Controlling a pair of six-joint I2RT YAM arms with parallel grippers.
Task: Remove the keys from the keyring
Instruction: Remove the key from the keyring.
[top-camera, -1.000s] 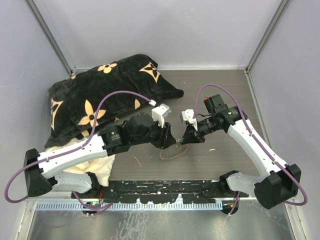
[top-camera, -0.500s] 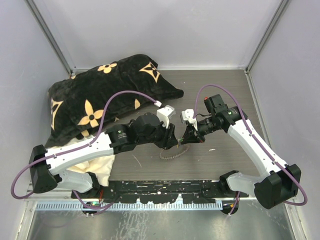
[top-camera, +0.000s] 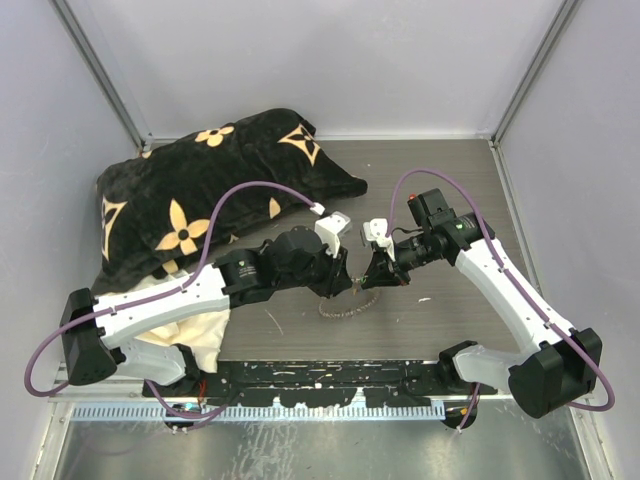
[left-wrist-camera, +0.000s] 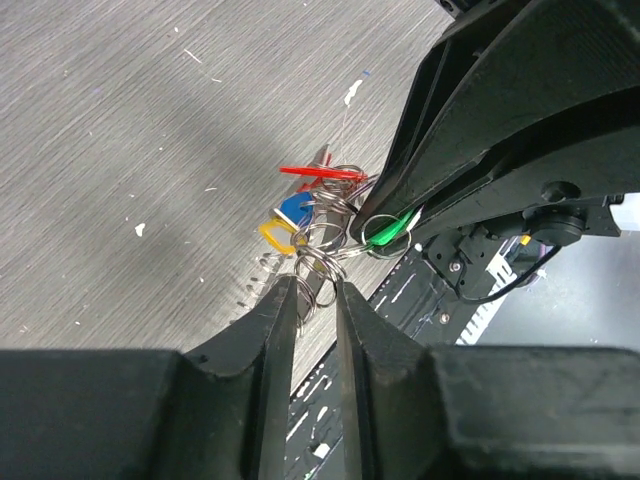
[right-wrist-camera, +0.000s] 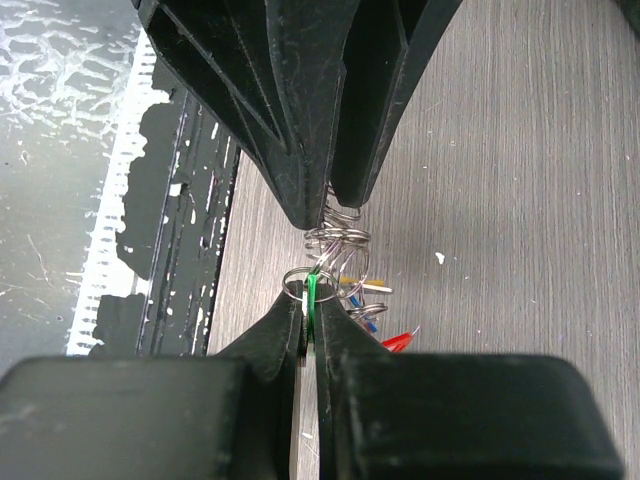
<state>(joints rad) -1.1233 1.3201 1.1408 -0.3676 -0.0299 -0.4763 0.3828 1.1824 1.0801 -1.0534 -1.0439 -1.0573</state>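
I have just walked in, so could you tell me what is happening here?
Two robot arms meet over a silvery coiled wire keyring, working at its tiny silver keys with coloured plastic heads. The right gripper is shut on the green-headed key. The left gripper straddles small wire rings beside it; a firm pinch is not certain. A red key, a blue key and a yellow key hang in the bunch.

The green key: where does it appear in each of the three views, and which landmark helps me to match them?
Top external: a small green speck between the two grippers' fingertips.
Left wrist: green key, just right of centre.
Right wrist: low centre, pinched in the right gripper.
Shared landmark: the red key, close beside it in both wrist views.
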